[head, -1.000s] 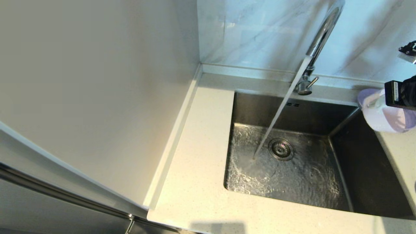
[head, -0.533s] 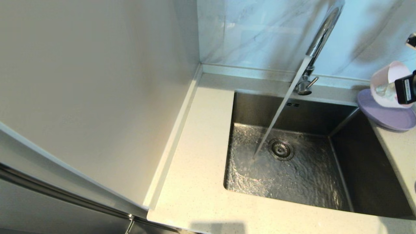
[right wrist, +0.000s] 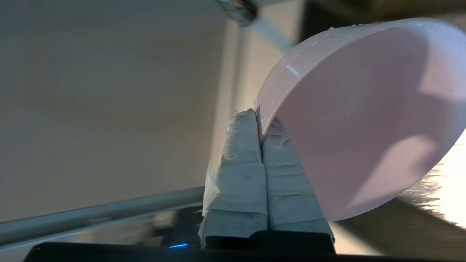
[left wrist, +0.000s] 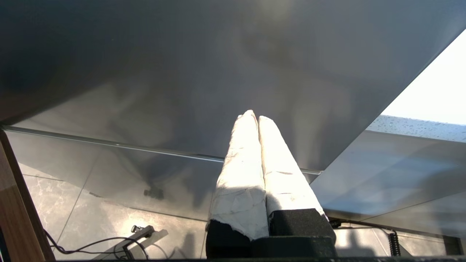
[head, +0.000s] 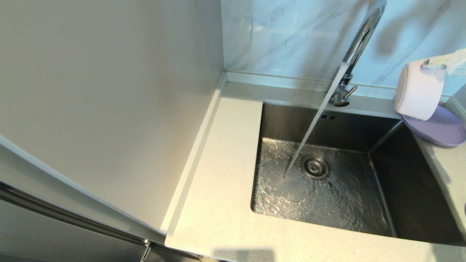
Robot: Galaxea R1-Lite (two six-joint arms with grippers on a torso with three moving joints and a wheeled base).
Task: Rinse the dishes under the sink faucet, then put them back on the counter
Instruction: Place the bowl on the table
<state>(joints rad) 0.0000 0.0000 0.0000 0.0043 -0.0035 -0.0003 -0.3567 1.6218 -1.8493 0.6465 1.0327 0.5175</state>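
Note:
My right gripper (head: 434, 65) is shut on the rim of the small pale pink cup (head: 418, 91), held tipped on its side in the air just right of the sink's far right corner. In the right wrist view the taped fingers (right wrist: 240, 153) pinch the cup (right wrist: 364, 120) at its wet rim. Just below the cup, the lavender plate (head: 442, 129) lies on the counter (head: 225, 174). Water runs from the chrome faucet (head: 358, 40) into the steel sink (head: 411, 189), left of the drain strainer (head: 315, 166). The white bowl is out of view. My left gripper (left wrist: 255, 116) is shut and empty, parked low beside a cabinet.
A tall pale cabinet side (head: 109, 109) walls off the counter's left. A tiled wall (head: 291, 36) with a raised rim runs behind the sink. The overflow slots (head: 327, 117) sit on the basin's back wall.
The right gripper has raised the pink cup off the lavender plate and turned it onto its side, shifting a little left. The water keeps running.

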